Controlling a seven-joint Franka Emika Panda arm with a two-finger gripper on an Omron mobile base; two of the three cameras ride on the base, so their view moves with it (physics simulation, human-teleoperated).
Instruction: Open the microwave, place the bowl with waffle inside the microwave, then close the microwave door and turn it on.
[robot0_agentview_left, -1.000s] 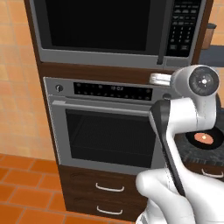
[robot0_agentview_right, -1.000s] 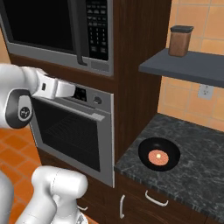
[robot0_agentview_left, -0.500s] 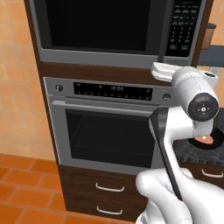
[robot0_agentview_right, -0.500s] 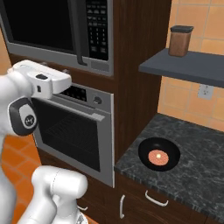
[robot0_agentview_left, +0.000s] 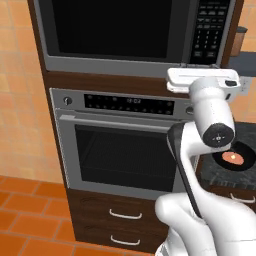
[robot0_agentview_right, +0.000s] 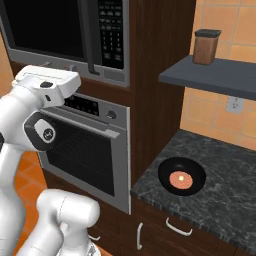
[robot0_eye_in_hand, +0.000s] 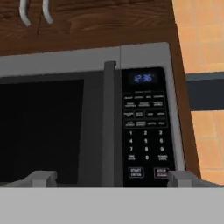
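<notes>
Left base view: the microwave (robot0_agentview_left: 135, 35) fills the top of a dark wood cabinet, its door (robot0_agentview_left: 112, 30) shut, the keypad (robot0_agentview_left: 209, 30) at the right end. The white hand (robot0_agentview_left: 202, 80) lies level just below the keypad, at about 4 o'clock from the door's window; its fingertips cannot be made out here. The oven (robot0_agentview_left: 125, 140) sits under the microwave. At 5 o'clock from the hand, well apart, the bowl (robot0_agentview_left: 234, 157) rests on the dark counter (robot0_agentview_left: 220, 175) with the waffle (robot0_agentview_left: 231, 157) in it.

Right base view: the hand (robot0_agentview_right: 47, 80) hangs in front of the microwave's (robot0_agentview_right: 65, 35) lower edge, left of the door handle (robot0_agentview_right: 92, 37). The bowl (robot0_agentview_right: 182, 176) and waffle (robot0_agentview_right: 180, 178) lie on the stone counter (robot0_agentview_right: 225, 195) at 4 o'clock, far from the hand. A brown jar (robot0_agentview_right: 205, 46) stands on a grey shelf (robot0_agentview_right: 215, 77).

Hand view: the gripper (robot0_eye_in_hand: 109, 178) faces the shut door (robot0_eye_in_hand: 48, 127), fingers (robot0_eye_in_hand: 41, 178) spread wide and holding nothing. The handle (robot0_eye_in_hand: 108, 124) rises at 12 o'clock between them; the keypad (robot0_eye_in_hand: 144, 127) stands above the right finger.
</notes>
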